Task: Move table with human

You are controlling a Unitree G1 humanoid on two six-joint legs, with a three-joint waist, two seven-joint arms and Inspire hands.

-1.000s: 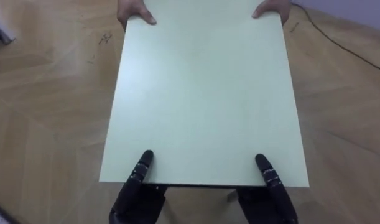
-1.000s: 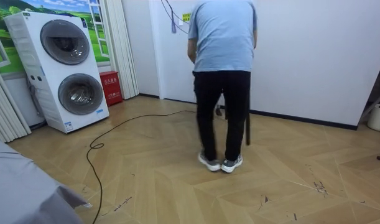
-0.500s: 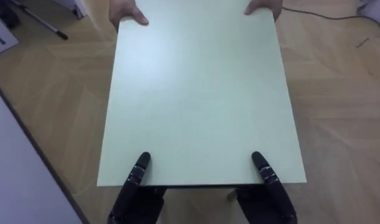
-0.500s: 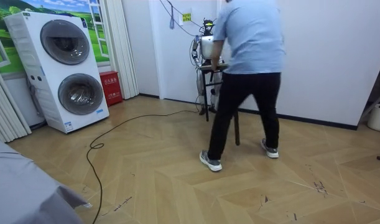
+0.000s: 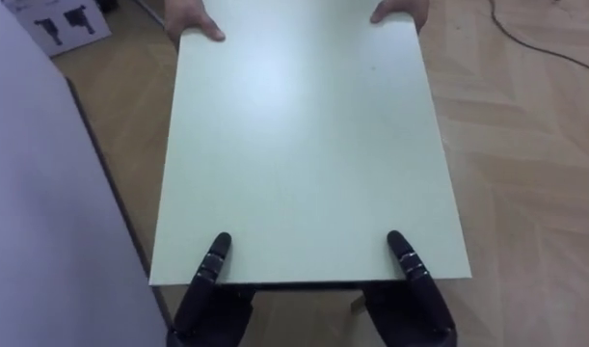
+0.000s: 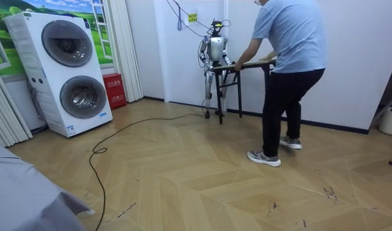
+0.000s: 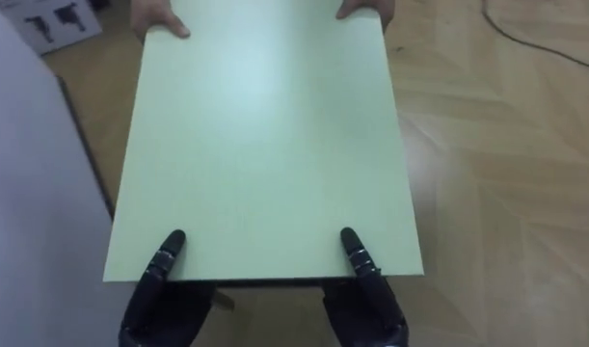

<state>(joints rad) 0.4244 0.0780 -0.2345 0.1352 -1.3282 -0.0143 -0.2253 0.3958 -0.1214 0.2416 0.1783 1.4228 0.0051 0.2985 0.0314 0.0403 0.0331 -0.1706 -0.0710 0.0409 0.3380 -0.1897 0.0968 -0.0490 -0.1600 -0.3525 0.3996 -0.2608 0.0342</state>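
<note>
The table (image 5: 294, 145) hangs level between the robot and a person (image 6: 289, 58), its pale green top running away from the robot. The left hand (image 5: 212, 308) and right hand (image 5: 410, 308) each clamp the near edge – thumb pressed on top, the rest of the hand under the board. At the far edge the person's hands (image 5: 190, 19) grip both corners. A white wall (image 5: 34, 193) runs close along the table's left side; wood floor (image 5: 525, 173) lies to the right. In the room view the person bends forward at the table's right end – two stacked washers (image 6: 67, 70) stand well apart on the left.
</note>
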